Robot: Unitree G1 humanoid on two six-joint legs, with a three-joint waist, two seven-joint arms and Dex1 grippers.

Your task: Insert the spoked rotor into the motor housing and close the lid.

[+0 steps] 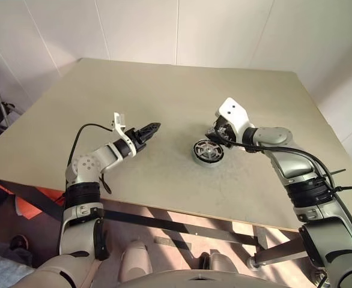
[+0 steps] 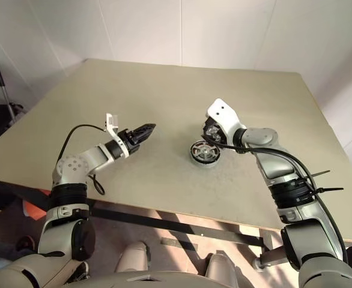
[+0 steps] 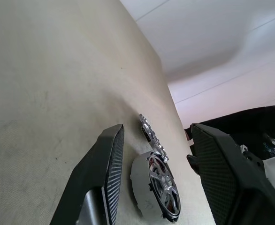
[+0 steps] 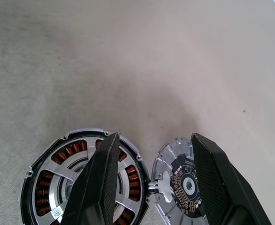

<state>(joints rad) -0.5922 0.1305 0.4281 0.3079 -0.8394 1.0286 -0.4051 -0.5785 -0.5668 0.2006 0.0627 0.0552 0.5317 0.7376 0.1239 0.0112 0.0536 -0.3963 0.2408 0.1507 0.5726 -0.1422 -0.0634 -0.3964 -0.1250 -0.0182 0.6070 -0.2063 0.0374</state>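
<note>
Right wrist view is showing the right gripper (image 4: 151, 183) with fingers apart, hanging over the lid (image 4: 179, 183) just beside the motor housing (image 4: 79, 180); the spoked rotor (image 1: 208, 150) is sitting in it. The left gripper (image 1: 152, 129), apart and empty, is pointing toward them

A beige table (image 1: 164, 90) stands against white panelled walls (image 1: 164, 30).

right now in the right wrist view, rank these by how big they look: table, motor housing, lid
1. table
2. motor housing
3. lid
The housing and the lid are both partly hidden, but the housing looks clearly wider.
</note>
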